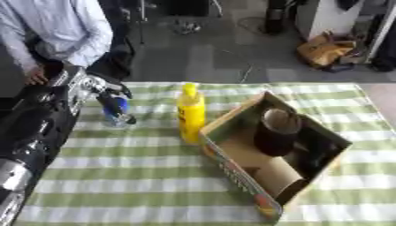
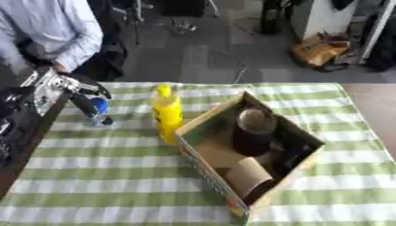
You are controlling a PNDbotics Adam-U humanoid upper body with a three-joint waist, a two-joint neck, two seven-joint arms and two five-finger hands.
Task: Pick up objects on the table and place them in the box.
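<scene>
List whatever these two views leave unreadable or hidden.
- Small blue-topped object at the left hand: the fingers cover it in both views, so its shape and the grip are unclear.
- Box contents: a dark cup and a cardboard roll show; the far right corner lies in shadow.
- Yellow bottle label: blurred.
- Right hand: in neither view.

One yellow bottle (image 1: 190, 113), one blue-capped bottle (image 1: 116, 111), one box (image 1: 232, 152), one dark cup (image 1: 277, 132), one cardboard roll.
</scene>
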